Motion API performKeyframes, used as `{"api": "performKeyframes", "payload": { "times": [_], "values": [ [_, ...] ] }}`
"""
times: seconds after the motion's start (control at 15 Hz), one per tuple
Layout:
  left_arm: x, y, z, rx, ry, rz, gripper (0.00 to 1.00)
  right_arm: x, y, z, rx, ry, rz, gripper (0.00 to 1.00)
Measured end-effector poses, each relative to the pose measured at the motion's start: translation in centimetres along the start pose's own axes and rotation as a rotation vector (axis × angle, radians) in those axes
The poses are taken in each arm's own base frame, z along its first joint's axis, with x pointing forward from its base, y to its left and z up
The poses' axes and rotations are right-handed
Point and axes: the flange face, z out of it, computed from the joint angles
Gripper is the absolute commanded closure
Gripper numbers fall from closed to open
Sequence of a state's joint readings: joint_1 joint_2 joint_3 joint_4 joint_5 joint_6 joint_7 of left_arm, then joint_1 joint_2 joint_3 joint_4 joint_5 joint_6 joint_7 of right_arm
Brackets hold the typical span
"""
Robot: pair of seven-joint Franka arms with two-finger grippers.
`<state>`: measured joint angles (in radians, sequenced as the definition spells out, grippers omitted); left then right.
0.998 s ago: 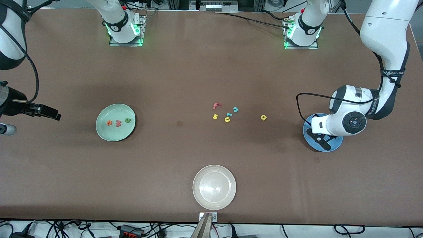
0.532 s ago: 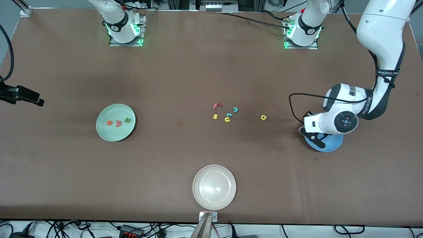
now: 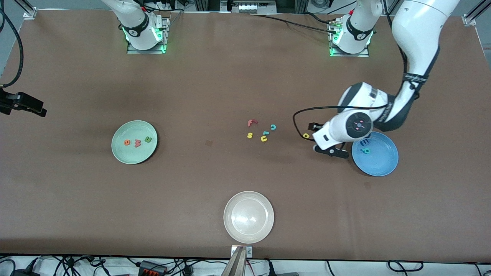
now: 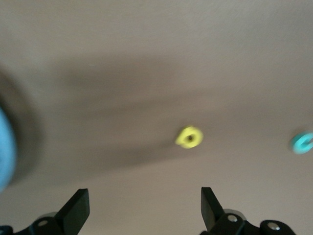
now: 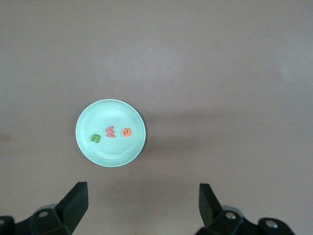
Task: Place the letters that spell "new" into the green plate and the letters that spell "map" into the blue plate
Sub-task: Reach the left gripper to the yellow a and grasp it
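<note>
The green plate (image 3: 121,152) (image 5: 110,152) holds the orange e (image 3: 127,142) (image 5: 126,131), salmon-red w (image 3: 137,143) (image 5: 111,131) and green n (image 3: 148,139) (image 5: 95,138). In the blue plate (image 3: 379,163) (image 4: 4,147) lie the blue m (image 3: 364,142) and teal p (image 3: 366,150). The yellow a (image 3: 305,135) (image 4: 189,137) lies on the table beside that plate, toward the right arm's end. My left gripper (image 3: 324,139) (image 4: 144,205) hangs open and empty over the table between the a and the blue plate. My right gripper (image 3: 27,105) (image 5: 143,203) waits open, high over the right arm's end of the table.
Mid-table lies a cluster: red f (image 3: 251,122), teal c (image 3: 273,127) (image 4: 303,143), yellow s (image 3: 249,135), yellow u (image 3: 264,138) and a small teal piece (image 3: 265,133). A cream-white plate (image 3: 248,237) sits near the front camera's edge.
My left gripper has opened and swung off the blue plate toward the yellow a, uncovering the m and p in the plate. The right arm drew back toward its end of the table.
</note>
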<state>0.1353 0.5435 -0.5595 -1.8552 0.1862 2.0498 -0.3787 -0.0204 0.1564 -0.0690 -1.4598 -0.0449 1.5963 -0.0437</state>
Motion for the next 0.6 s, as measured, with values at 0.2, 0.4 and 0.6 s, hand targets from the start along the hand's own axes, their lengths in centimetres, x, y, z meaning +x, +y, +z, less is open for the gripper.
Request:
{"api": "performKeyframes", "payload": {
  "times": [0.2,0.4,0.6],
  "values": [
    [-0.9,3.7,3.1,-0.004,0.03,0.042,0.0,-1.6,0.0,0.5,0.004,-0.021,-0.002,0.0],
    [-1.3,5.1,6.4,0.104,0.078,0.232,0.0,-3.4,-0.2,0.4,0.009,-0.015,-0.006,0.0],
    [-0.9,5.0,8.2,0.161,0.118,0.342,0.07,-5.3,-0.3,0.6,0.013,-0.014,-0.009,0.0]
  ]
}}
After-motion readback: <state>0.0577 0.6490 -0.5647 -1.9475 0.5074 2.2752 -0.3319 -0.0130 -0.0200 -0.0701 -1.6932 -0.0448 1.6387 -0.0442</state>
